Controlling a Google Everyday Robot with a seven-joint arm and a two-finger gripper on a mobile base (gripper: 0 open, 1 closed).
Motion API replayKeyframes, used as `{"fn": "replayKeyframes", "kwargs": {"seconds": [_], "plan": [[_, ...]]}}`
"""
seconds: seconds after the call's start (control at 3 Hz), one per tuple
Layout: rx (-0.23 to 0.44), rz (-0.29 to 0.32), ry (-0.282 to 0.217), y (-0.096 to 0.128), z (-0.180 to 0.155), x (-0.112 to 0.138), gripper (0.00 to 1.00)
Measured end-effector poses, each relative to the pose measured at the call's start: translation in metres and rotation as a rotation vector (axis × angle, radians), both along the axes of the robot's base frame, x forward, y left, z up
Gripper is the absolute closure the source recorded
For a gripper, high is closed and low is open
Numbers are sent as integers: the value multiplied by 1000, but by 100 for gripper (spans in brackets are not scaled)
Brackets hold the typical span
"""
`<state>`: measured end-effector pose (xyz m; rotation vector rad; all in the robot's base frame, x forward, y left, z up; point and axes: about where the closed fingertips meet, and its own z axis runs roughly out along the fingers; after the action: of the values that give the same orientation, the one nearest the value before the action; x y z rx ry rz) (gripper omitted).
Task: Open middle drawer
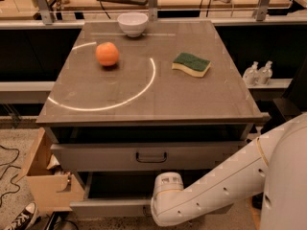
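Observation:
The middle drawer (96,156) is a wide grey front panel with a small dark loop handle (151,156) at its centre, below the cabinet top. Its front stands a little forward of the cabinet, with a dark gap above it. My gripper (167,177) is at the end of the white arm (225,188), which reaches in from the lower right. It sits at the middle drawer's front, by that drawer's handle. It points almost straight down, at the front of the pulled-out bottom drawer (112,208).
On the cabinet top (144,95) are an orange (107,54), a white bowl (133,23) and a green sponge (191,63). A cardboard box (45,186) stands on the floor at left, and two bottles (257,73) on a shelf at right.

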<state>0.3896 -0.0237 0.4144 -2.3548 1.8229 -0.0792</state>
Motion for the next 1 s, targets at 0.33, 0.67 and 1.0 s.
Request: {"fn": "replayKeyframes", "kwargs": {"seconds": [0.33, 0.67, 1.0], "plan": [[-11, -1, -20, 0, 5, -3, 100], [-24, -1, -42, 0, 7, -8, 100], [-24, -1, -42, 0, 7, -8, 100]]}}
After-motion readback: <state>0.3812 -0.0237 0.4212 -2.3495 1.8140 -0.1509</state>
